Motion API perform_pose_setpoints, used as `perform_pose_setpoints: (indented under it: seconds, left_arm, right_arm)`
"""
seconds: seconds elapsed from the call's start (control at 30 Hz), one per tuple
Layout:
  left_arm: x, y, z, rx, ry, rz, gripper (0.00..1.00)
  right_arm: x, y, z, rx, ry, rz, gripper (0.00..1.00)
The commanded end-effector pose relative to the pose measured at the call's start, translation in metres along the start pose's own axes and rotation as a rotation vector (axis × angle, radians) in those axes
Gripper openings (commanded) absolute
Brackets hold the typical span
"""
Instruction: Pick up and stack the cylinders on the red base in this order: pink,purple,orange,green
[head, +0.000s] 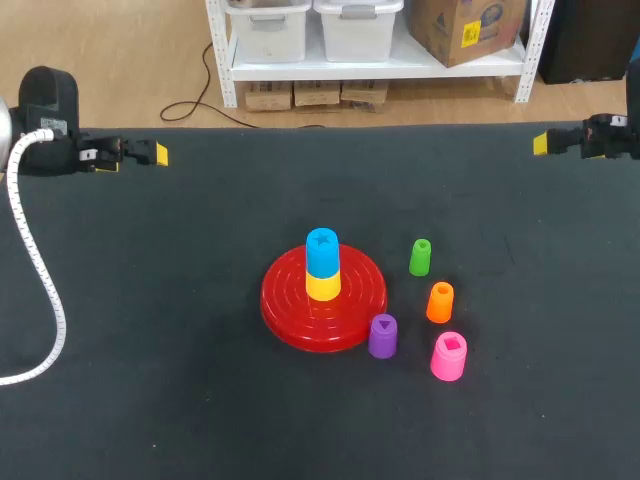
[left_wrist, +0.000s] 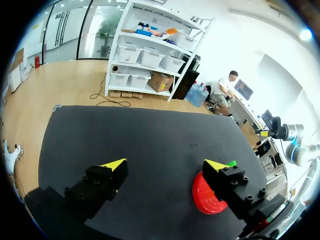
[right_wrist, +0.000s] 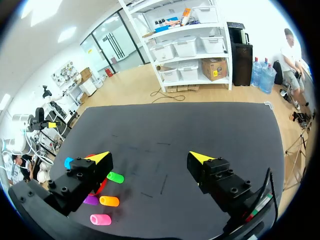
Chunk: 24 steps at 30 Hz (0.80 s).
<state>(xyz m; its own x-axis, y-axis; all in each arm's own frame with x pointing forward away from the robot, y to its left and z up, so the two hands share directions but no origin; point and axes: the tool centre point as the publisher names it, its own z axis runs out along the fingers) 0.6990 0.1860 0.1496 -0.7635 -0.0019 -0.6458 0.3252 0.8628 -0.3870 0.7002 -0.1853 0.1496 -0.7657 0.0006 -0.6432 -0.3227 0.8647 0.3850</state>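
Near the middle of the black table (head: 150, 350) sits the red base (head: 285, 300), a round ridged disc. On its centre stands a yellow cylinder (head: 322, 286) with a blue cylinder (head: 322, 250) stacked upright on top of it. The four loose pieces stand on the table to the right of the base, none touching another. The green cylinder (head: 420, 257) is farthest back, and the orange cylinder (head: 439, 302) is nearer and slightly further right. The purple cylinder (head: 382, 336) stands just beside the base's near right rim. The pink cylinder (head: 449, 356) is nearest of all and furthest right. Both arms are well apart from these pieces, at the table's far edge. The left gripper (left_wrist: 166, 165) hangs over the far left corner with its yellow-tipped fingers spread wide, released and grasping nothing. The right gripper (right_wrist: 150, 157) hangs over the far right corner, its fingers likewise spread wide and released. From its wrist view the base and the four loose pieces lie ahead of and beside its left finger.
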Motion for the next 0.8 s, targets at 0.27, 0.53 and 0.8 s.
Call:
perform_pose_setpoints:
  seconds: [0.27, 0.53, 0.8]
  left_arm:
    - [0.007, -0.035, -0.017, 0.238, -0.02, 0.413, 1.0]
    - [0.037, -0.058, -0.025, 0.425, 0.005, 0.684, 1.0]
    - [0.053, -0.078, -0.035, 0.581, -0.049, 0.812, 1.0]
  right_arm:
    - [0.0, 0.0, 0.0, -0.002, 0.0, 0.0, 1.0]
    - [0.0, 0.0, 0.0, -0.002, 0.0, 0.0, 1.0]
    - [0.0, 0.0, 0.0, -0.002, 0.0, 0.0, 1.0]
